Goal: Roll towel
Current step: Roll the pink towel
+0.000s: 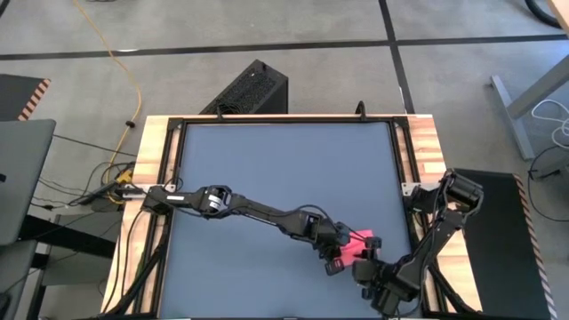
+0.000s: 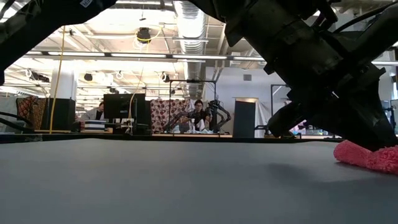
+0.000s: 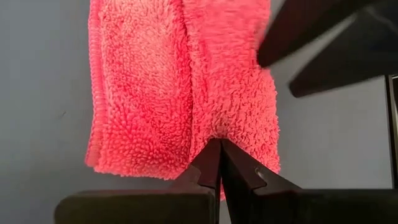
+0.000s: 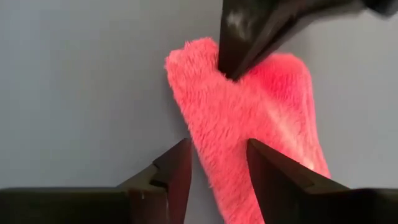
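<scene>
The towel (image 1: 362,240) is a pink fluffy cloth, bunched lengthwise into a narrow strip with a groove along it. It lies flat on the dark grey tabletop near the right near corner, and shows in the low view too (image 2: 367,158). My left gripper (image 3: 219,149) is shut, with its tips on one end of the strip. My right gripper (image 4: 217,165) stands open at the towel's (image 4: 249,118) other end, one finger on either side of the strip's edge. Whether those fingers touch the cloth I cannot tell. My left gripper presses its shut fingertips (image 4: 239,59) down on one end of the towel, at the groove between the two bunched lobes (image 3: 214,127). The fingers slant down from the table's left side and lie along the strip. The towel lies flat on the table.
The table's right wooden rail (image 1: 425,178) and near edge are close to both grippers. The dark tabletop (image 1: 267,169) stretches away to the left and far side. Beyond the table, in the low view, a room with desks, monitors and people (image 2: 199,115).
</scene>
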You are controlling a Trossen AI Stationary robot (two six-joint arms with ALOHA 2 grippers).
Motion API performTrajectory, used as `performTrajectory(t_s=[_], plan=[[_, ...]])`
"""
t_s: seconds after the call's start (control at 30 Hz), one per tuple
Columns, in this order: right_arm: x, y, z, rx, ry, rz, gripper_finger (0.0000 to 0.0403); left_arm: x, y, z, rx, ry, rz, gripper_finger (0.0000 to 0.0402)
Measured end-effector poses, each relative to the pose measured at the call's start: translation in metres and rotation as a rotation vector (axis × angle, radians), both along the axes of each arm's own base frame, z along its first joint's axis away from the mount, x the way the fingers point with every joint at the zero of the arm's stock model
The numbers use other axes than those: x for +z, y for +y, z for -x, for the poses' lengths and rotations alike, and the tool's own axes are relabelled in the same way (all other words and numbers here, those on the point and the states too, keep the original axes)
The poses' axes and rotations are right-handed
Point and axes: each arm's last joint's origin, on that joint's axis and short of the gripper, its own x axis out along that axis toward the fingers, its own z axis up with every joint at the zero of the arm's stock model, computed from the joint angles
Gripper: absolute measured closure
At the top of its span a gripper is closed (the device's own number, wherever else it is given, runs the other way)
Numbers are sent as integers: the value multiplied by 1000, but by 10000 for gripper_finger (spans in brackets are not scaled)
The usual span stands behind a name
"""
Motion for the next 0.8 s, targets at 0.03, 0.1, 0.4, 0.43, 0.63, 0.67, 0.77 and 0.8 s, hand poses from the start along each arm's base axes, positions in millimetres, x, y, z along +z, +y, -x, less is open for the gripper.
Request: performTrajectory(t_s=[0.03,0.1,0.4,0.43,0.63,0.67,0.77,0.8], plan=[[1,1,-1,7,-1,-1,214,0,1,0,1,1,1,401],[4,2,-3,7,-7,-12,204,0,3,-1,2,1,2,401],[6,4,-3,36,45,3,152,0,4,-1,2,3,5,401],[5,2,-2,35,55,19,150,0,4,-1,2,2,5,401],[-3,-10,1,20,102,91,147,0,3,-1,-6,8,32,401],[-4,-12,1,16,110,102,147,0,4,-1,-4,10,36,401],[-6,-14,2,15,115,111,147,0,3,-1,-6,13,47,401],[-7,-14,2,16,114,109,147,0,3,-1,-5,13,49,401]])
